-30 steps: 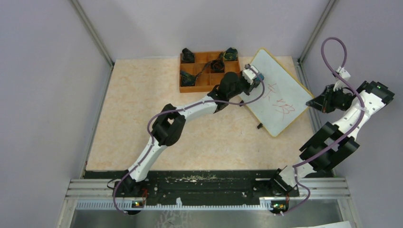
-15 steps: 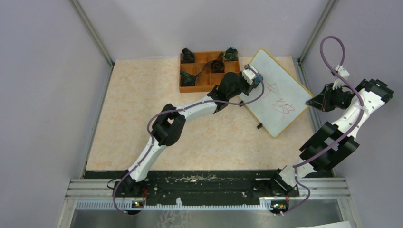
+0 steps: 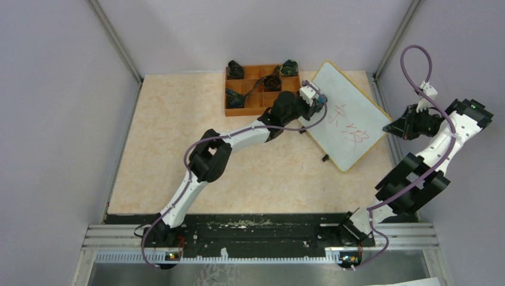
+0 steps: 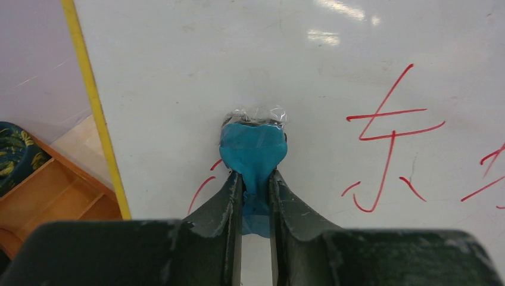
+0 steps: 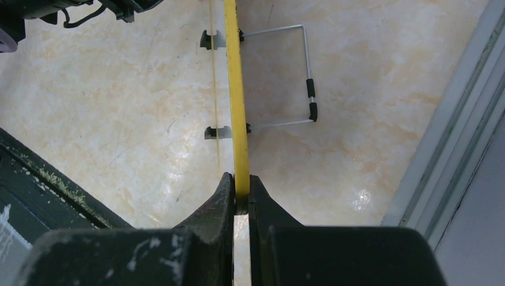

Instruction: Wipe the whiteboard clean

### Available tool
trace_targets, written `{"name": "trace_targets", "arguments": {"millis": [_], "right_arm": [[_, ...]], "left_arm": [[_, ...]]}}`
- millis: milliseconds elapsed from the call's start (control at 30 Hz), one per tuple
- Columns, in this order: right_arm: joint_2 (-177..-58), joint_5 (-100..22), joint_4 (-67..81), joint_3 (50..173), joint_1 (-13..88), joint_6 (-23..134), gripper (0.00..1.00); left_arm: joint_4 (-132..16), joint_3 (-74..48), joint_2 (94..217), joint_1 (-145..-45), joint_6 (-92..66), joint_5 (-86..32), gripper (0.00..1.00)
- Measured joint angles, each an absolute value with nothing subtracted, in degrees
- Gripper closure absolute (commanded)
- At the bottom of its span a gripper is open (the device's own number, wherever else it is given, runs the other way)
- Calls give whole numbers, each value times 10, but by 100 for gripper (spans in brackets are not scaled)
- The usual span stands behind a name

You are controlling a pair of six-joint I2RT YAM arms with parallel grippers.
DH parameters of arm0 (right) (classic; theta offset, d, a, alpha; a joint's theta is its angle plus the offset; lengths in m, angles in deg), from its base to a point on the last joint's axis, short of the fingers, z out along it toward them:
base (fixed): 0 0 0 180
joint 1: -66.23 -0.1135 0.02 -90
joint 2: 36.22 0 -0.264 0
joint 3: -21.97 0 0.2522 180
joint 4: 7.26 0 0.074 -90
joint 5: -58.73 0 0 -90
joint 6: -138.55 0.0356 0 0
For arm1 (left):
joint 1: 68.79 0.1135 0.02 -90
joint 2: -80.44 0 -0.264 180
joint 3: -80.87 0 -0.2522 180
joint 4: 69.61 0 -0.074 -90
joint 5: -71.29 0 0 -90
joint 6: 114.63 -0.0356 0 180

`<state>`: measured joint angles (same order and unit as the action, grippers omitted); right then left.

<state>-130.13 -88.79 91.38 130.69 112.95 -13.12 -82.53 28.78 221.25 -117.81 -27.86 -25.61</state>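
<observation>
One shift | left pincer, blue wad leftward | whiteboard marks remain

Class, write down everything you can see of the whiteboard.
The whiteboard is a white rectangle with rounded corners and a thin yellow frame, set askew at the far right of the table. Red handwriting crosses its middle. The left gripper holds a teal wiper on its face; the right gripper clamps its edge.

1 camera looks down from behind, 2 wrist cameras sit close — all share the whiteboard.
</observation>
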Motion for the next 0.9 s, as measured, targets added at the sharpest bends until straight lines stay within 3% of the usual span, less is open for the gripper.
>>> {"name": "trace_targets", "arguments": {"millis": [467,900], "right_arm": [[-1301,-894,914,1306,1125,-134,100],[-1301,-886,909,1306,1125,-131,100]], "left_arm": [[-798,278,2213,-1110,-271,-241,97],[-808,254,2199,-1176,-272,-243,97]]}}
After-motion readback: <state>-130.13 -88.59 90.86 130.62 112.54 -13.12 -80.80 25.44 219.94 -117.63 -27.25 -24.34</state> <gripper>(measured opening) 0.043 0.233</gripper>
